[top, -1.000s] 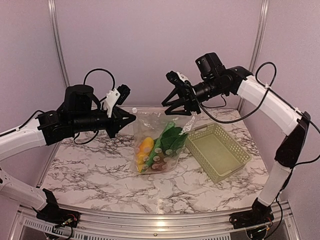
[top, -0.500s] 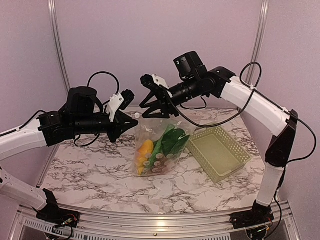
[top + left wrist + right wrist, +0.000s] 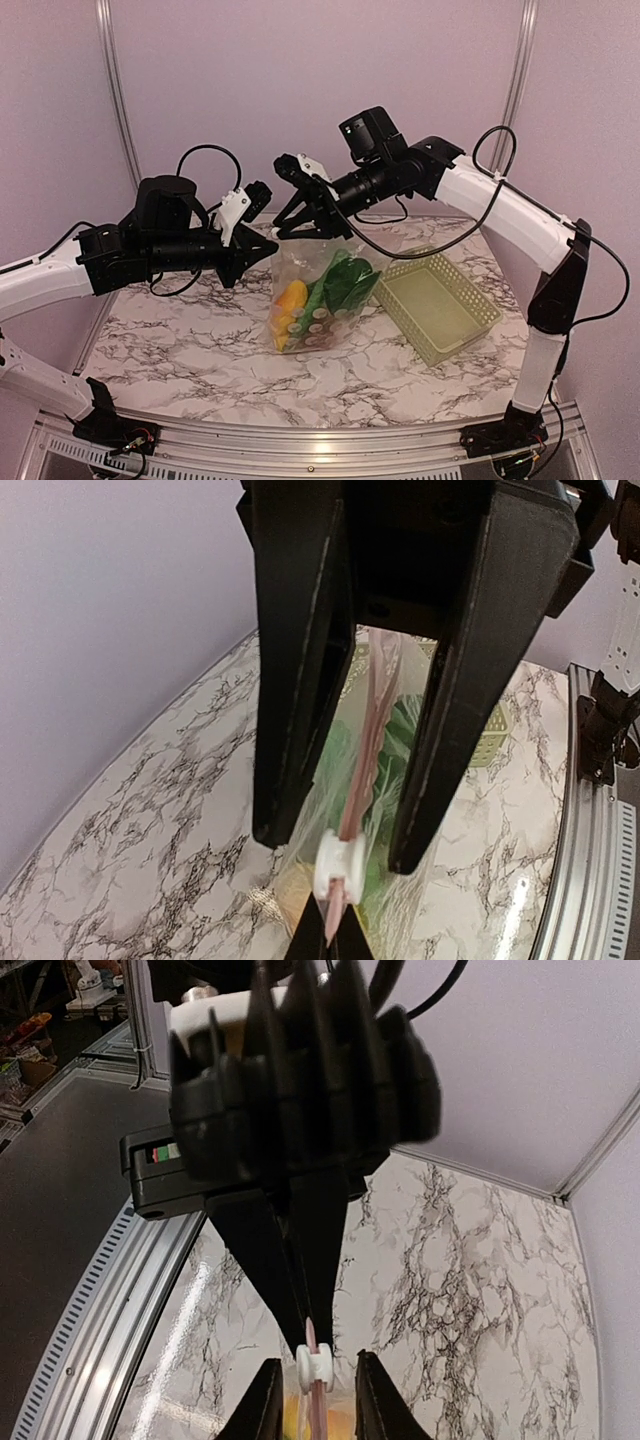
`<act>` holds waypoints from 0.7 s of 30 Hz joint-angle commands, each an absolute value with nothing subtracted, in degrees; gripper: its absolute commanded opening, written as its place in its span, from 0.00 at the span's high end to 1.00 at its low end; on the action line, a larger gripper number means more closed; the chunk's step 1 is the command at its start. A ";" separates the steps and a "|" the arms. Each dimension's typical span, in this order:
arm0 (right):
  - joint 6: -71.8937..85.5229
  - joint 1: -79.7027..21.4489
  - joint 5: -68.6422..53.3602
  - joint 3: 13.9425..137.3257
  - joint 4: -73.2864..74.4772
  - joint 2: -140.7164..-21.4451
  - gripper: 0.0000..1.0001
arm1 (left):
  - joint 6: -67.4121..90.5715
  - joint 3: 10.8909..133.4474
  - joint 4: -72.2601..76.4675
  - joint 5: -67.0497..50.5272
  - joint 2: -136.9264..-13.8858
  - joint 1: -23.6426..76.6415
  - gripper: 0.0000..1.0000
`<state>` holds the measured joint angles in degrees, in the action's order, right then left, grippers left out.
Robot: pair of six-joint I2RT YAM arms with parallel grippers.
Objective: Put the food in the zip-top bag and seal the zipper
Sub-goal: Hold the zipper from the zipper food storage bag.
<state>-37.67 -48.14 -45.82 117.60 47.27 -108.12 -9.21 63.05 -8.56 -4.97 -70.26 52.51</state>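
Note:
The zip-top bag [image 3: 300, 268] hangs above the table with the food inside: green leafy vegetable [image 3: 345, 280], orange-yellow piece [image 3: 291, 293], and small pieces at the bottom [image 3: 315, 327]. My left gripper [image 3: 266, 248] is shut on the end of the zipper strip [image 3: 365, 740]; its tips [image 3: 325, 938] pinch the strip just behind the white slider [image 3: 340, 865]. My right gripper [image 3: 300, 226] is open. Its fingers [image 3: 275, 820] stand one on each side of the slider [image 3: 313, 1365], apart from it. In the right wrist view the right gripper [image 3: 316, 1363] faces the left gripper [image 3: 305, 1290].
A pale green lattice basket [image 3: 470, 315] stands empty on the marble table [image 3: 180, 340] to the right of the bag. Purple walls with metal posts [image 3: 118, 90] close in the back. A metal rail [image 3: 300, 440] runs along the near edge.
My right gripper has moved left along the bag's top, from about its middle to the slider at my left gripper. The left arm has hardly moved.

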 commanded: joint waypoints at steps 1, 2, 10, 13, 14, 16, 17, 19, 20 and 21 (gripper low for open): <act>-37.76 -48.99 -46.75 119.27 48.06 -108.37 0.78 | -8.13 63.75 -8.72 -3.65 -69.41 52.74 1.00; -37.81 -49.04 -46.68 119.27 48.15 -108.37 0.78 | -7.97 63.60 -8.51 -3.50 -69.28 52.73 1.00; -37.94 -49.78 -44.94 118.52 48.02 -108.35 0.80 | -7.14 63.11 -7.51 -3.37 -68.65 52.82 1.00; -37.49 -50.20 -43.84 118.68 47.36 -108.69 0.81 | -7.04 63.02 -7.38 -3.68 -68.64 52.82 1.00; -37.40 -50.30 -43.44 118.83 47.25 -108.79 0.83 | -7.03 63.02 -7.36 -3.69 -68.73 52.87 1.00; -37.17 -50.32 -43.08 119.00 46.96 -108.89 0.87 | -6.98 63.02 -7.41 -3.69 -68.73 52.82 1.00; -37.07 -50.32 -42.88 119.01 46.86 -108.90 0.88 | -6.95 63.02 -7.38 -3.69 -68.69 52.82 1.00; -36.95 -50.30 -42.36 119.05 46.69 -108.88 0.90 | -6.94 62.89 -7.38 -3.54 -68.60 52.82 1.00; -37.06 -50.31 -41.93 119.00 46.68 -108.86 0.90 | -6.92 62.85 -7.38 -3.45 -68.52 52.84 1.00; -37.21 -50.32 -41.68 118.94 46.75 -108.77 0.90 | -6.92 62.76 -7.38 -3.36 -68.41 52.87 1.00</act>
<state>-37.50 -49.63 -43.53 117.60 47.07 -108.12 -7.49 63.02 -8.49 -3.79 -70.06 52.58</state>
